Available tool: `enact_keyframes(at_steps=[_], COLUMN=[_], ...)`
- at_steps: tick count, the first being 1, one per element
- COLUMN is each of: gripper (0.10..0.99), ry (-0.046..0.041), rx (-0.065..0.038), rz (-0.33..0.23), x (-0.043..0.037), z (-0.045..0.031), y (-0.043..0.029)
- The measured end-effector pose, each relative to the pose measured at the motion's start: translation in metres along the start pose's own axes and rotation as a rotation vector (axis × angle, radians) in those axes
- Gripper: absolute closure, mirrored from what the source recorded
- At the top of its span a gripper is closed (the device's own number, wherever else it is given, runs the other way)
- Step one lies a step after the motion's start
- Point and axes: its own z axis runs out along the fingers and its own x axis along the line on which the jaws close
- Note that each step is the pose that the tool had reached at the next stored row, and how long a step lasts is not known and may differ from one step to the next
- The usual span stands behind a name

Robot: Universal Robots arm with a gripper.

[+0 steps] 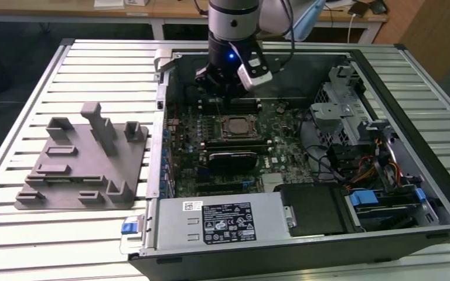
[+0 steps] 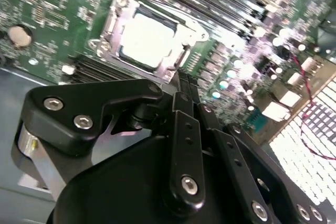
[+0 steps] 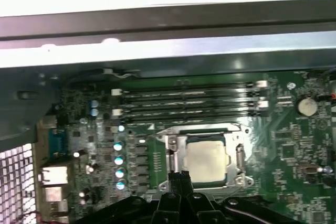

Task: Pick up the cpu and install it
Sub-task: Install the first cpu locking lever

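Observation:
The cpu (image 1: 237, 125) lies flat in its socket on the green motherboard (image 1: 283, 149) inside the open computer case; its silver top shows in both wrist views (image 2: 147, 38) (image 3: 207, 158). My gripper (image 1: 223, 98) hangs above the board, just beyond the socket toward the case's far wall. Its black fingers (image 2: 185, 98) come together at the tips with nothing between them. In the first wrist view the gripper (image 3: 178, 176) ends beside the socket's metal frame (image 3: 170, 153), apart from the chip.
A black heatsink block (image 1: 233, 159) sits just in front of the socket. Memory slots (image 3: 189, 103) run behind it. The power supply (image 1: 225, 219), drive cage (image 1: 350, 111) and cables (image 1: 365, 170) crowd the case. A grey tray with upright posts (image 1: 84, 167) stands on the table at the exterior view's left.

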Motion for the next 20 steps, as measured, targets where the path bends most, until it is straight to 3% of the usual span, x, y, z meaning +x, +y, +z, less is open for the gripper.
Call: enact_keyframes(at_steps=[4, 7, 10, 16, 20], gripper=[0.98, 0.98, 0.98, 0.98, 0.98], ry=[-0.0008, 0.0001, 0.0016, 0.0056, 0.0095], rx=[-0.007, -0.023, -0.047, -0.119, -0.189], rz=[0.0, 0.0, 0.0, 0.001, 0.001], x=[0.0109, 0.0177, 0.024, 0.0329, 0.0353], z=[0.0014, 0.0027, 0.0035, 0.0043, 0.0047], y=[-0.0007, -0.0013, -0.0019, -0.0029, -0.0037])
